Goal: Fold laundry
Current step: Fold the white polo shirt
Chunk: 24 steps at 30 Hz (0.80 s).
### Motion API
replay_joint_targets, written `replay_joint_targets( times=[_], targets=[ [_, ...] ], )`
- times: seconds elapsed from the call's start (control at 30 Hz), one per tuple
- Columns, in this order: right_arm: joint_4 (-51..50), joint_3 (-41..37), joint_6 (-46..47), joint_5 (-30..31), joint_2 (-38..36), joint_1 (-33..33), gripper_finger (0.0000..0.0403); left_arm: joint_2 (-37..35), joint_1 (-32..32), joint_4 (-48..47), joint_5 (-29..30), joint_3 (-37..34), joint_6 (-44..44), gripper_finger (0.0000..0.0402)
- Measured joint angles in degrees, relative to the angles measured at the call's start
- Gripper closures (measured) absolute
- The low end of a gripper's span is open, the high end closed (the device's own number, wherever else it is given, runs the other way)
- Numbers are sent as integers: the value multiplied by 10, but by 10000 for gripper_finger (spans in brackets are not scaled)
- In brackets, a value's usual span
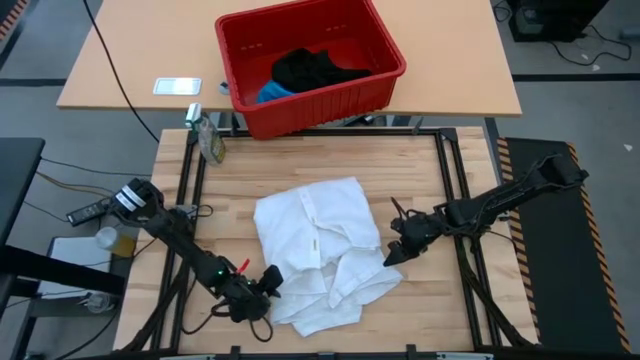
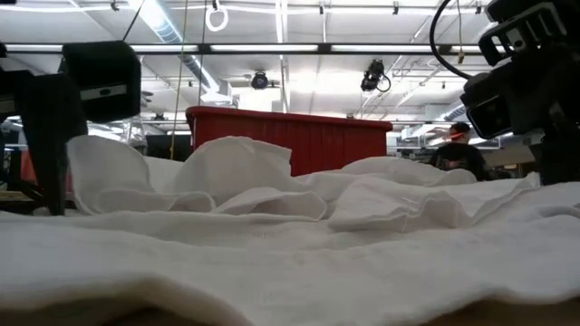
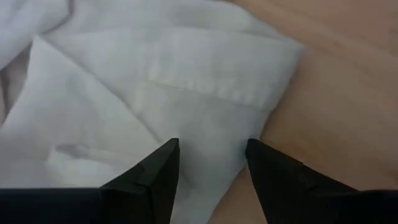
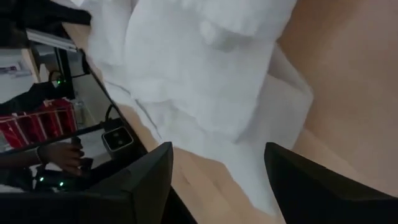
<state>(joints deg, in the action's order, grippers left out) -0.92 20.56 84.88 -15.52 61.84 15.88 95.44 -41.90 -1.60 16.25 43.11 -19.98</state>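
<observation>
the white garment (image 1: 320,250) lies rumpled in the middle of the wooden table (image 1: 420,170), set out alone — likely so it can be worked as a single piece. the black garment (image 1: 310,68) and the bright blue one (image 1: 272,93) sit in the red basket (image 1: 375,90) on the far desk, close together, waiting their turn by the look of it.

the left gripper (image 1: 268,283) is at the near left edge of the cloth. in its wrist view the two fingers (image 3: 158,171) stand apart with a hem of the white garment between them; the gap is moderate and nothing is pinched yet, so it reads as lining up on an edge to take hold.

the right gripper (image 1: 397,250) sits at the cloth's right edge, its jaws set wide in its own wrist view, straddling a loose corner without gripping it. the two arms bracket the garment on opposite sides — a sensible stance for lifting or flattening it before the next fold; i judge the folding has already begun, though the cloth is still creased.
</observation>
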Motion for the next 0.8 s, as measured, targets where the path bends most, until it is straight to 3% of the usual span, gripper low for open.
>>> replay_joint_targets(
  times=[0.3,0.5,0.8],
  targets=[
    [-2,0,-24,-26,38,18,152,2,23,12,0,0,-21,209],
    [64,0,-13,-57,86,33,165,2,42,26,0,0,-24,209],
    [88,0,20,-57,112,55,210,-1,28,53,1,0,-61,210]
  ],
)
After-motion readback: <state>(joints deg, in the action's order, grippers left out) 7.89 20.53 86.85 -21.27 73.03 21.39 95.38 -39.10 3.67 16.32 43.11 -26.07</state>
